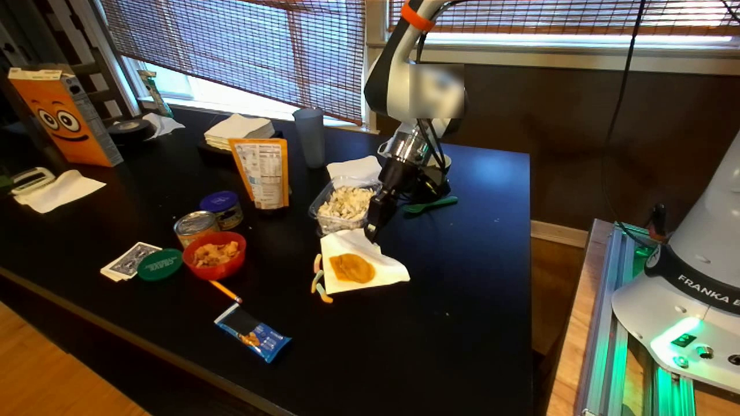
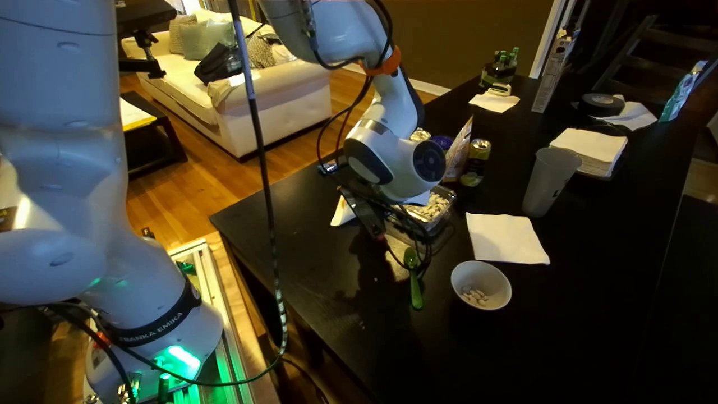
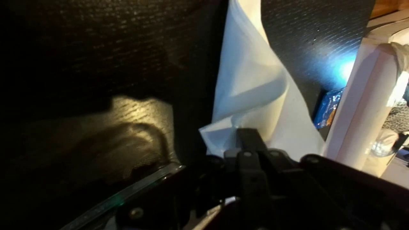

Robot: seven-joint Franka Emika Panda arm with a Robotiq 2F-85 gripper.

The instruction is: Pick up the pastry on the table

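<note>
Tabletop (image 1: 457,346), large, glossy and black, beneath your black 2-fingered gripper (image 1: 370,232), its jaws closed on 1 edge of a white paper napkin (image 1: 393,272). Grasp apparently complete; the flat, round, golden-brown pastry (image 1: 353,268) rests on that napkin, its full lift probably left to you.

White robot arm (image 1: 399,97): cut off by top edge, square blur over part of it. Glossy black table (image 1: 457,346): left end and near right corner out of frame. White round bowl (image 1: 446,163): mostly hidden behind black two-finger gripper (image 1: 373,230); same for right side of clear plastic box of pale bits (image 1: 341,226). White paper napkin (image 2: 343,214): largely blocked in an exterior view. Flat round golden-brown pastry (image 1: 354,267): hidden in wrist view. Shiny blue packet (image 3: 328,107): print too blurred there.
</note>
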